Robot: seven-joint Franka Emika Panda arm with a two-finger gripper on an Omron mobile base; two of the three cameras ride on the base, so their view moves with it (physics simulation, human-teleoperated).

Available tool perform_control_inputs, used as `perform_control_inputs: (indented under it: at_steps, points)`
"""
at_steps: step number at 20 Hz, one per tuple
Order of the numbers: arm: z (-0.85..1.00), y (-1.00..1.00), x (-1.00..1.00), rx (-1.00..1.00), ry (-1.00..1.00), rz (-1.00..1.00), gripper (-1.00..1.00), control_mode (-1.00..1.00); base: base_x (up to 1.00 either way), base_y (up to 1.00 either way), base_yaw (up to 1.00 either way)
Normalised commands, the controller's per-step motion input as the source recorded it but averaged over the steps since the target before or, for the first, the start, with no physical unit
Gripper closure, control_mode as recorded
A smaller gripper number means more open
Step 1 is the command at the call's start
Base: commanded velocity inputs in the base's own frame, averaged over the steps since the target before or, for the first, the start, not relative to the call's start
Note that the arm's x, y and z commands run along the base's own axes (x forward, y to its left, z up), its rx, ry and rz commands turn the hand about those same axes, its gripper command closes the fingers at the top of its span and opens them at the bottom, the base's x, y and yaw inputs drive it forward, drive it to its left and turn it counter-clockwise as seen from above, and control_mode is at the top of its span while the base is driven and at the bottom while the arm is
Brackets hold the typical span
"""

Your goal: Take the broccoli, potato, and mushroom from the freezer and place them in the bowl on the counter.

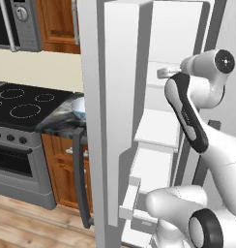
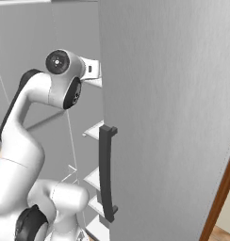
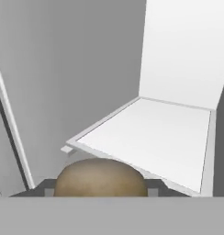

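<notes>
Hand is up at the tall light-grey freezer, door swung wide, white inner shelves exposed. In the hand view a rounded tan-brown domed lump, probably the mushroom, sits between the two dark fingers, which stand partly apart and appear clamped on its sides; it is off the flat white freezer shelf, just in front of that shelf's near edge. Judgement: the lump is held low in the fingers so it stays seated while the arm backs out of the narrow freezer compartment.

The round pale bluish-white bowl rests on the dark marbled stone counter, beside the freezer on its stovetop side, past the open door's edge. Likely put there to keep the carry short.

Broccoli and potato: cannot tell their places. The shelf nearest the hand holds nothing.

Next move, as judged: clear the door, swing toward the bowl.
</notes>
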Motion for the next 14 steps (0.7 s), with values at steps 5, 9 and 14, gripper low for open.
perform_control_inputs:
  at_steps: [5, 9, 14]
  points:
    - [-0.02, 0.0, -1.0, 0.0, 0.17, -0.02, 1.0, -1.0, 0.0, 0.0, 0.0]
    - [-0.26, 0.0, -1.0, 0.0, 0.15, -0.02, 1.0, -1.0, 0.0, 0.0, 0.0]
    - [-0.27, -0.01, -0.6, 0.0, 0.09, 0.0, 1.0, 1.0, -0.4, -0.06, 0.0]
